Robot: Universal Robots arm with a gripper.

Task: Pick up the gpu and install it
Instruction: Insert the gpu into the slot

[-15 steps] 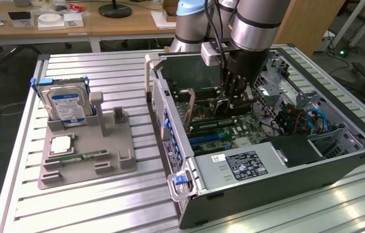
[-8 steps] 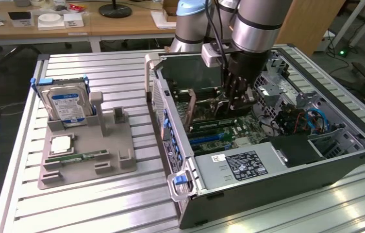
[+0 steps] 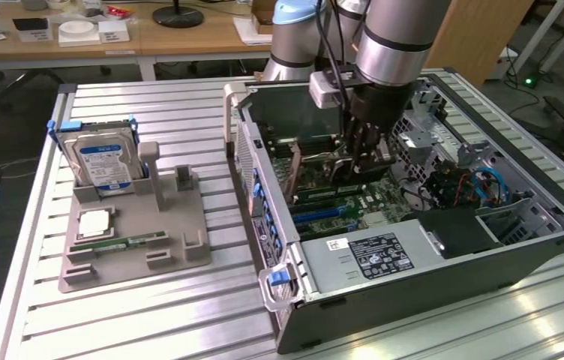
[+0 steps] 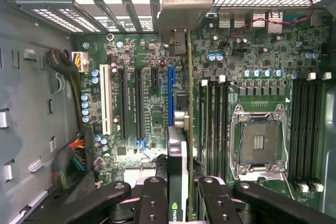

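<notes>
Black gripper point(image 4: 181, 186) clamps the thin flat gpu point(image 4: 177, 145) edge-on, seemingly just above the green motherboard point(image 4: 152, 114).

The gpu point(image 4: 177, 182) is a thin card seen edge-on: a black face with a small green logo, a green-brown board along one side, and a silver metal bracket point(image 4: 181, 3) at its far end. It stands on edge inside the open computer case point(image 4: 31, 129), clasped on both faces by the tool point(image 4: 181, 187), in line with the long blue slot point(image 4: 170, 90). Whether it is seated cannot be told.

On tray point(image 3: 177, 240) at exterior view's left, hard drive point(image 3: 102, 161), inside case point(image 3: 382, 300), gpu point(image 4: 177, 150) in hand point(image 4: 182, 195) over motherboard point(image 4: 152, 103)
</notes>
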